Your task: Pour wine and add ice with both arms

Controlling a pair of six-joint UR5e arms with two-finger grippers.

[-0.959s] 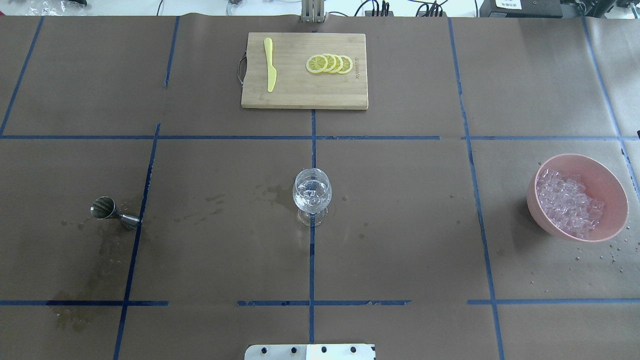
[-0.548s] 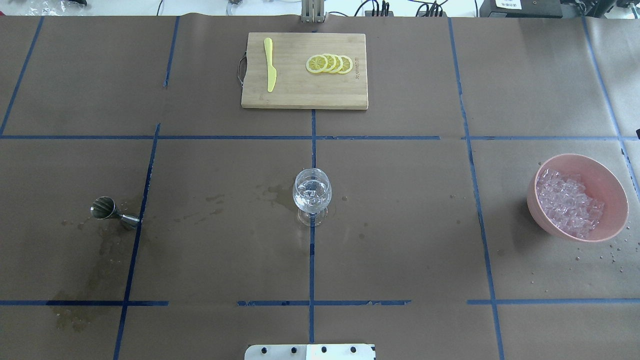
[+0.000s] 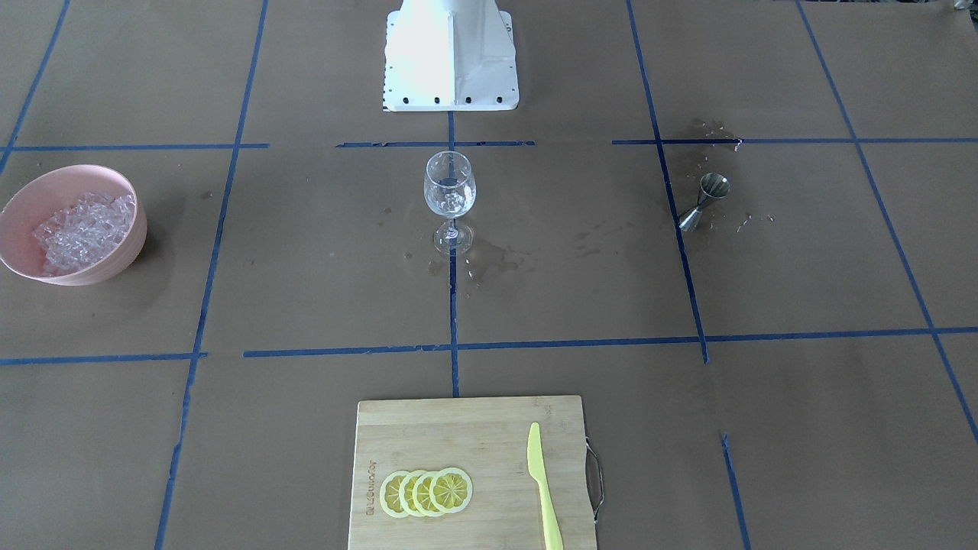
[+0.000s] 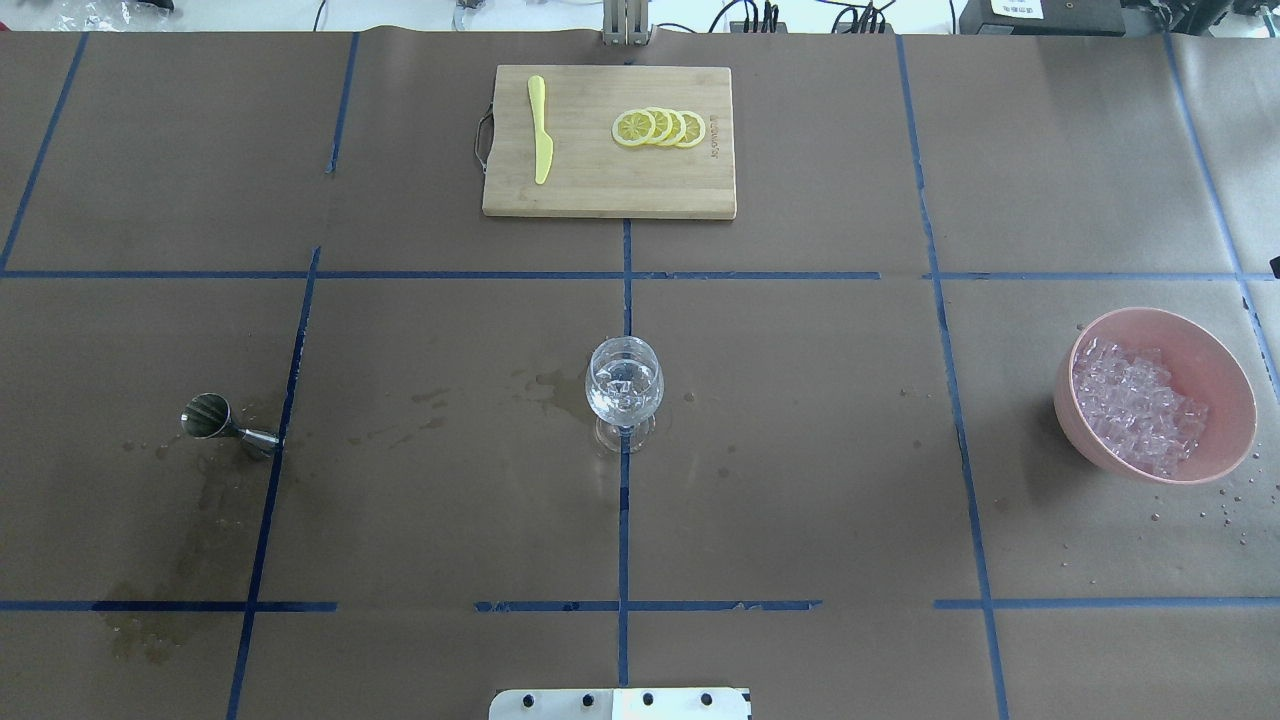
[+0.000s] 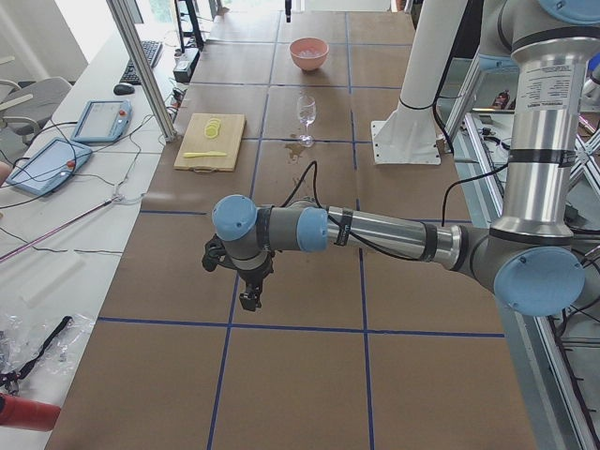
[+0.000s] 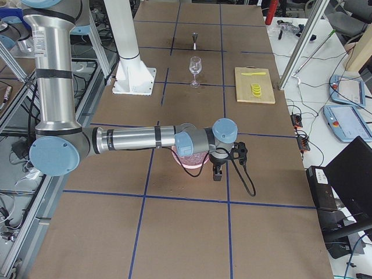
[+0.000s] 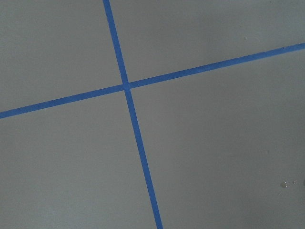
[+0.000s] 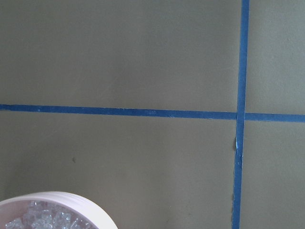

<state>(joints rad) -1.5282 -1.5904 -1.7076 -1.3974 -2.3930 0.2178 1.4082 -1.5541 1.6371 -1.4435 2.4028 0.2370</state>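
A wine glass (image 4: pixel 624 392) stands upright at the table's middle with clear ice cubes in its cup (image 3: pixel 449 197). I cannot make out any wine. More ice (image 4: pixel 1135 405) fills a pink bowl (image 4: pixel 1215 370) at the right. The left arm (image 5: pixel 375 230) reaches out over bare table far left of the glass, with its gripper (image 5: pixel 248 300) pointing down. The right arm (image 6: pixel 133 138) stretches out to the right of the bowl (image 6: pixel 187 158), and its gripper (image 6: pixel 218 173) hangs just beyond the bowl's rim (image 8: pixel 62 195). Both grippers are open.
A steel jigger (image 4: pixel 228 424) stands on the left amid damp stains. A wooden cutting board (image 4: pixel 610 190) at the far side carries lemon slices (image 4: pixel 660 128) and a yellow knife (image 4: pixel 541 130). The white base block (image 3: pixel 451 53) sits at the near edge. Droplets lie around the bowl.
Nothing on the table has moved. A small dark sliver still shows at the overhead view's right edge, above the bowl.
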